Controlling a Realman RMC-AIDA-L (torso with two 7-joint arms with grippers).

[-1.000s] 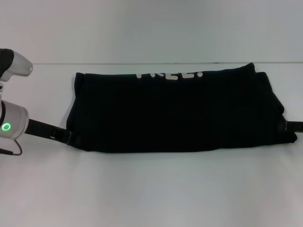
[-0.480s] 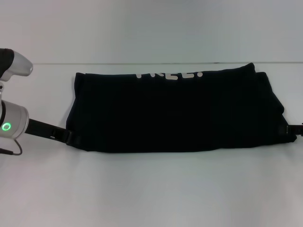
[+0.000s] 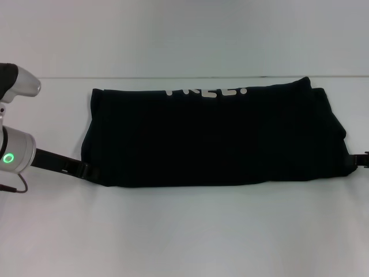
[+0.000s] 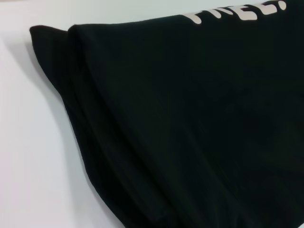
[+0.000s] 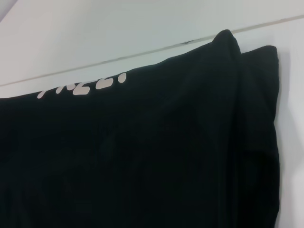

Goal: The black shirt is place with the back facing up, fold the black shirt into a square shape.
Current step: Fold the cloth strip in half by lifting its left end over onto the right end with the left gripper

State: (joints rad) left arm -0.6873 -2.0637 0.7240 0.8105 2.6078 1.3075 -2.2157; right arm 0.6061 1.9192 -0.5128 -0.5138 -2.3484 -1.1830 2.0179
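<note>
Right tool (image 3: 365, 160) is closing on the black shirt (image 3: 213, 138): a second ago it was sitting at the shirt's right near corner, now only a tip is showing at the right edge of the head view, touching the fabric's edge. Can't tell if it's wide or narrow. Left tool (image 3: 85, 169) is sitting at the shirt's left near corner, tip touching the fabric edge; it has hardly moved versus a second ago. Whether it's gripping cloth or just lying against it, can't tell.

Shirt itself isn't moving between frames. It's lying across the middle of the tabletop (image 3: 184, 231) as a wide folded band, long side running left to right, layered edges showing at both ends. White lettering (image 3: 206, 92) is peeking along the far edge, partly cut off by the fold.

Tabletop is plain white, meeting a pale wall (image 3: 184, 34) just behind the shirt's far edge.
</note>
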